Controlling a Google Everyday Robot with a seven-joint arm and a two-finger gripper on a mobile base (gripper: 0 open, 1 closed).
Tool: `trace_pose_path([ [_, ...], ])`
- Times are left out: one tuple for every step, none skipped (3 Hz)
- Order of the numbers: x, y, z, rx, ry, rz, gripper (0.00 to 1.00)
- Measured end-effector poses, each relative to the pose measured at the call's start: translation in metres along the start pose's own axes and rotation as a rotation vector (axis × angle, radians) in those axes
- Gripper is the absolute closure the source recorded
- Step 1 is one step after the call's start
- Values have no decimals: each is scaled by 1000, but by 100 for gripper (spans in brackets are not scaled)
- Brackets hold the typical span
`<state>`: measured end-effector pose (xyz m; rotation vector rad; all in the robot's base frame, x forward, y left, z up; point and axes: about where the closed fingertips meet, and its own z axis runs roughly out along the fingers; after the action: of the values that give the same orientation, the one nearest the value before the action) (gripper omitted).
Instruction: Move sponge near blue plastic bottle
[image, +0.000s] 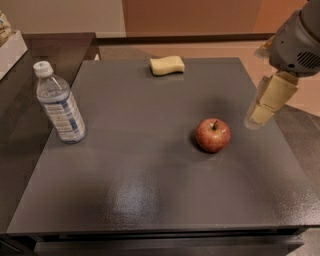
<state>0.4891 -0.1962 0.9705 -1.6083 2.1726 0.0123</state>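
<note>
The pale yellow sponge (167, 65) lies flat at the far edge of the dark grey table (140, 190), right of centre. The blue plastic bottle (59, 104), clear with a white cap and a blue-and-white label, stands upright near the table's left edge. My gripper (266, 105) hangs at the right side over the table's right edge, below the grey arm housing (297, 42). It is empty, well to the right of the sponge and nearer to me than it, and far from the bottle.
A red apple (213, 135) sits on the table right of centre, just left of the gripper. A darker counter (30, 55) adjoins the table on the left, with a white box (11, 50) on it. Tan floor lies behind.
</note>
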Motion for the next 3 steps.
trace_pose_path([
  [-20,-32,18,-3,-72,46,0],
  [-41,-68,39,7,-123,105,0],
  [-59,-99,70,15,-160,175,0],
])
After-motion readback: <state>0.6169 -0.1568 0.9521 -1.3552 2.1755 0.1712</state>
